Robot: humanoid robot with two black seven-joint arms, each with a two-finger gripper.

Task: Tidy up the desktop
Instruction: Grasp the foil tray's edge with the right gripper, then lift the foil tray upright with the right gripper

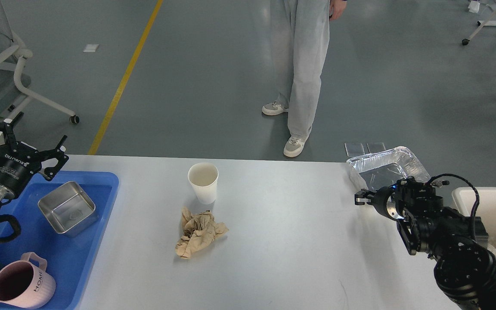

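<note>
The desktop (282, 249) is a wide white-grey tabletop. On it stand a white paper cup (203, 182) and, just in front of the cup, a crumpled brown paper wad (199, 233). A foil tray (385, 168) is tilted up at the back right edge, its opening turned toward me. My right gripper (361, 198) is at the tray's near left corner and appears shut on its rim; the grip itself is partly hidden. My left gripper (23, 140) is open and empty above the back left corner of the blue tray (101, 215).
The blue tray holds a square steel container (67, 207) and a pink mug (22, 285). A white bin (493, 211) stands past the table's right edge. A person (302, 73) stands behind the table. A chair (11, 64) is at the far left.
</note>
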